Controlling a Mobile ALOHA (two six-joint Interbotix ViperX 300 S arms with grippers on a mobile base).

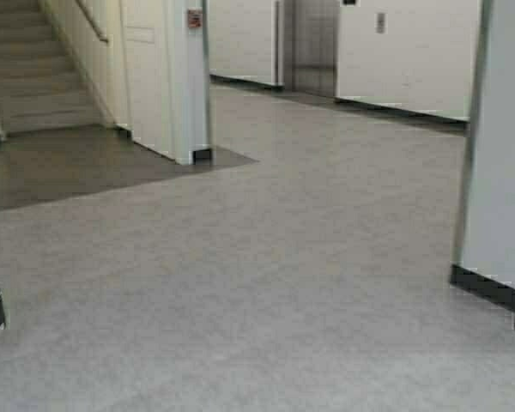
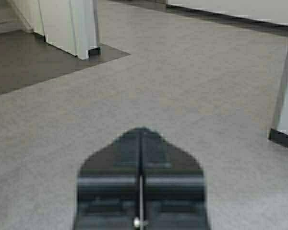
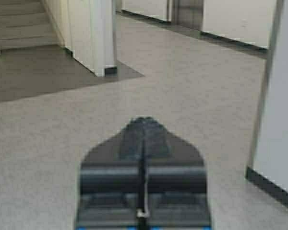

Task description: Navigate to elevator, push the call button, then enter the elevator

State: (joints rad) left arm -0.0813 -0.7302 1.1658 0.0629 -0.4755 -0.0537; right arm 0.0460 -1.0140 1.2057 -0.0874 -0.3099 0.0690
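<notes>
One elevator (image 1: pixel 316 45) in the high view, steel, set in the far white wall well ahead of both arms and a bit right of centre. One call button (image 1: pixel 380 22) plate just right of it on that wall. One staircase (image 1: pixel 36 73) far left, one white pillar (image 1: pixel 187 81) with a red wall box (image 1: pixel 195 18) between stairs and elevator, one white wall corner (image 1: pixel 498 146) close on the right, narrowing the path. Grey floor (image 1: pixel 266 283) open between.

Left wrist view: one left gripper (image 2: pixel 141 143), fingers pressed together, holding nothing, pointing over bare floor; pillar base ahead of it, off to one side.

Right wrist view: one right gripper (image 3: pixel 143 136), fingers also closed and empty. Elevator far ahead of the tips, wall corner close beside.
</notes>
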